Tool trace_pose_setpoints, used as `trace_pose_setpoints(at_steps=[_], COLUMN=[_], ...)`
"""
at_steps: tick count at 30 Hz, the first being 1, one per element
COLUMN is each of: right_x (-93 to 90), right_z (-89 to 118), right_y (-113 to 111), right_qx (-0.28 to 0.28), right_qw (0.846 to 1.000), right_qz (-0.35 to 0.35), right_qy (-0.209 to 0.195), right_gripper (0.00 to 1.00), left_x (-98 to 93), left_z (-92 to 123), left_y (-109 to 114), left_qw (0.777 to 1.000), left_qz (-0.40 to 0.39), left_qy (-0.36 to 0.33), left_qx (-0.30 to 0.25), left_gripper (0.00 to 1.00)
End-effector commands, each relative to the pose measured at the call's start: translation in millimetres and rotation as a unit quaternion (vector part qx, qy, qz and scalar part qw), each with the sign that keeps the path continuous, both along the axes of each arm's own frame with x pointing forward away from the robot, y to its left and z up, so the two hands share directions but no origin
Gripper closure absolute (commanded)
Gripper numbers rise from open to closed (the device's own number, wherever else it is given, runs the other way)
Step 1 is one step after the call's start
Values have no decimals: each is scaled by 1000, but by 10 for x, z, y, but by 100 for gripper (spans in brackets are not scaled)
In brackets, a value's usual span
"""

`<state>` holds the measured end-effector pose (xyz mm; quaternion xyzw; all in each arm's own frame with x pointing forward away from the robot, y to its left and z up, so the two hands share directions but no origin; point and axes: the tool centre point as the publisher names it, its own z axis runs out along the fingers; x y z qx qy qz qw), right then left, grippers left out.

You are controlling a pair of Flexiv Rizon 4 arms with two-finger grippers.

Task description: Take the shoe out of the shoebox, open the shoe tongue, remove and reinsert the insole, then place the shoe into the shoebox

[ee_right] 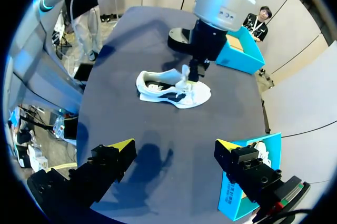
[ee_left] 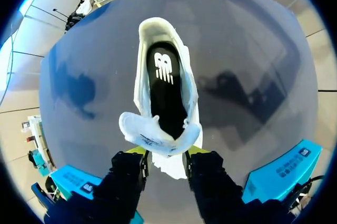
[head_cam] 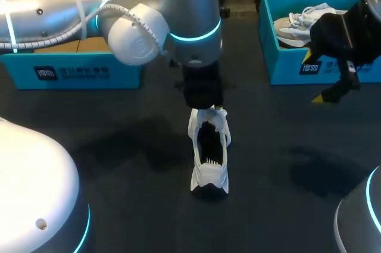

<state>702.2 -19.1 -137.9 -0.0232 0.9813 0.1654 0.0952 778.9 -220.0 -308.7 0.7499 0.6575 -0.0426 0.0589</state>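
A white shoe [head_cam: 208, 158] lies on the dark table's middle, its opening facing up. In the left wrist view the shoe [ee_left: 166, 50] shows a black insole [ee_left: 164, 92] inside it. My left gripper [ee_left: 167, 153] hangs over the shoe's front end, its yellow fingertips [ee_left: 138, 151] pressed on both sides of the white tongue [ee_left: 155, 134], which is pulled up. The right wrist view shows the shoe [ee_right: 168, 89] with the tongue lifted toward that gripper. My right gripper [ee_right: 175, 145] stands open and holds nothing, off to the right by the teal shoebox [head_cam: 286, 68].
The right shoebox holds a second pale shoe [head_cam: 297, 27]. Another teal box [head_cam: 71, 71] stands at the back left, partly under my left arm. Bare dark table lies around the shoe on all sides.
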Motion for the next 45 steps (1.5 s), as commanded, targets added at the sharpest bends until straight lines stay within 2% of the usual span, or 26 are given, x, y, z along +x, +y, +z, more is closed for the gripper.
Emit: trace_pose_setpoints(at_steps=[1,11,21,23,25,29,30,31,40,45], right_x=[23,23,23,23,23,23,23,23,23,23], right_z=[-5,-5,-5,-5,-5,-5,-5,-5,-5,-5], right_y=[16,16,16,16,16,16,16,16,16,16], right_qx=[-2,-2,-2,-2,-2,-2,-2,-2,-2,-2], right_qw=[1000,1000,1000,1000,1000,1000,1000,1000,1000,1000], right_qz=[0,0,0,0,0,0,0,0,0,0], right_qy=[2,2,2,2,2,2,2,2,2,2], right_gripper=[0,0,0,0,0,0,0,0,0,0], left_x=[-89,-267,-81,-84,-128,-204,-242,-264,-479,-464], left_z=[-61,-121,105,106,85,27,-7,-28,-201,-140], left_y=[40,86,-35,-54,-66,-36,-10,5,102,103], left_qw=[1000,1000,1000,1000,1000,1000,1000,1000,999,999], left_qz=[-1,-1,3,2,0,-3,-3,-3,10,27], left_qy=[1,16,-3,-3,-1,7,12,16,40,38], left_qx=[-6,-1,-11,-12,-13,-8,-7,-7,0,0], left_gripper=[66,64,64,66,75,76,92,100,98,95])
